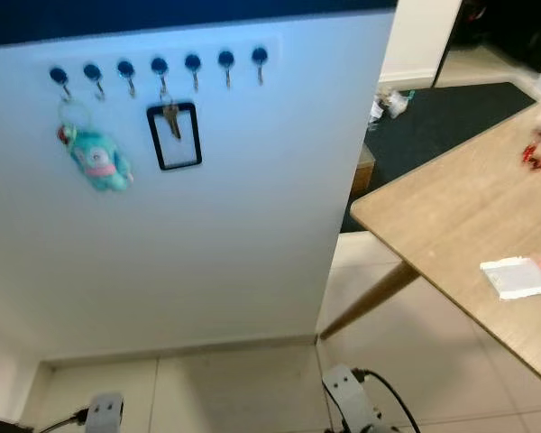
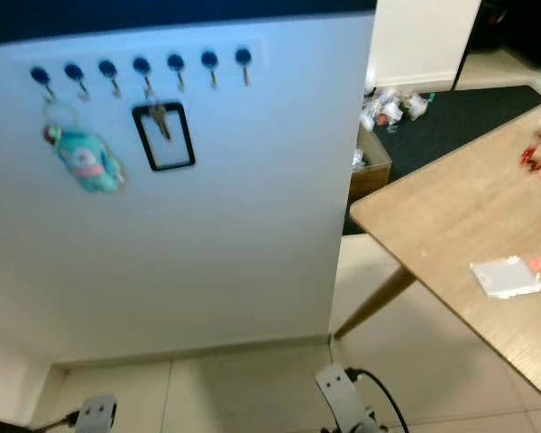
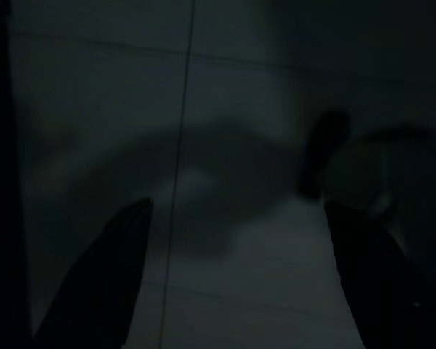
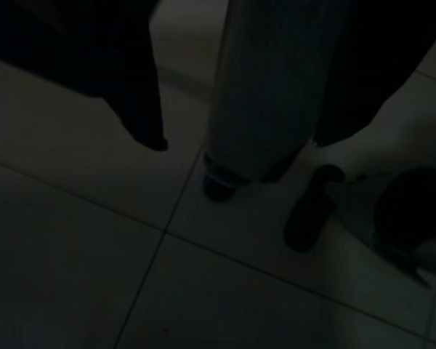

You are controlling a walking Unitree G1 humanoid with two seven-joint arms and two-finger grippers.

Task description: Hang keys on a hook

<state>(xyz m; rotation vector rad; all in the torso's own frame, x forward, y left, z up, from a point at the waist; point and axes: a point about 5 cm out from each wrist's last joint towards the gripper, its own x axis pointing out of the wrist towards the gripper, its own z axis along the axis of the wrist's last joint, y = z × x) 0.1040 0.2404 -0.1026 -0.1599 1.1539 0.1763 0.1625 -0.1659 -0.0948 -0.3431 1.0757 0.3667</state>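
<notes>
A row of several dark-knobbed hooks [image 1: 160, 67] runs along the top of a white wall panel [image 1: 234, 234]. A key on a black rectangular strap [image 1: 173, 135] hangs from a middle hook. From the leftmost hook hangs a teal plush keychain [image 1: 97, 159]. Both arms hang low. In the dark left wrist view, my left gripper [image 3: 237, 206] is open over floor tiles and holds nothing. My right gripper [image 4: 241, 139] is open too. A grey post [image 4: 265, 94] stands on the floor beyond its fingers.
A wooden table [image 1: 451, 216] juts in from the right, with a clear plastic packet [image 1: 518, 276] and red bits [image 1: 534, 155] on it. A slanted table leg [image 1: 370, 299] reaches the tiled floor [image 1: 243, 388]. Beyond lie a dark carpet [image 1: 442, 126] and clutter [image 2: 392, 106].
</notes>
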